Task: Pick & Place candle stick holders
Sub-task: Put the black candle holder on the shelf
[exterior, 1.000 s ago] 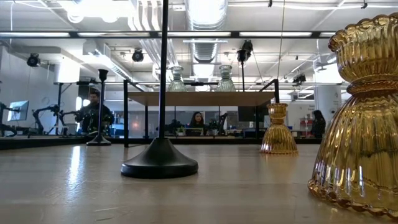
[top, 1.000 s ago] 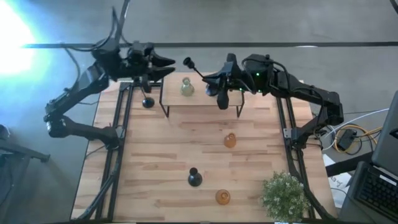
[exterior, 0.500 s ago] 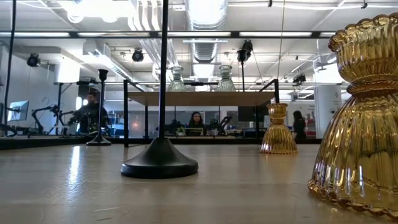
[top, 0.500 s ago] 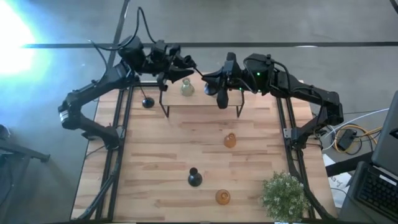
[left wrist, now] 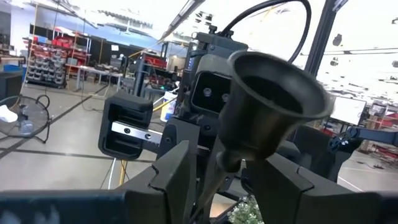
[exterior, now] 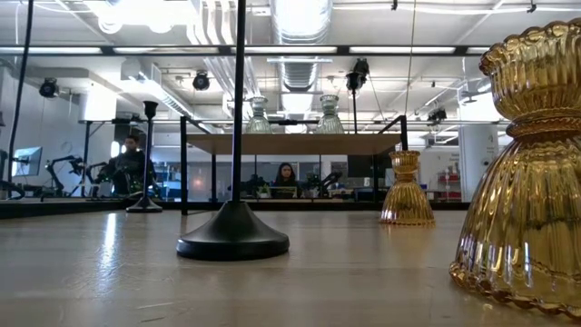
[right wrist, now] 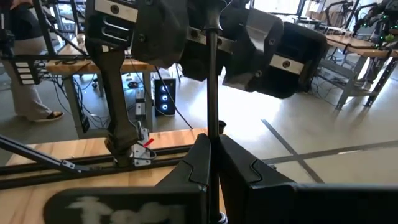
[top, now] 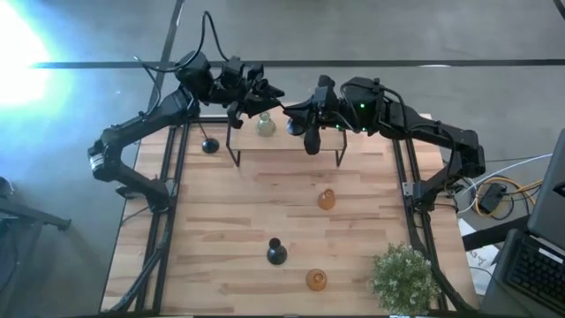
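Strong glare at high view's left edge; ceiling strip lights bright; near amber holder [exterior: 526,173] soft.

Black holders [top: 276,253]: three; amber [top: 327,200]: two; green [top: 265,124]: two.

The far edge of the table [top: 221,265] is crowded by a raised shelf [top: 282,144], above which both arms are held. The middle is blocked only by scattered holders [top: 327,200]; the near right corner is taken by a potted plant [top: 404,276]. The left side is open.
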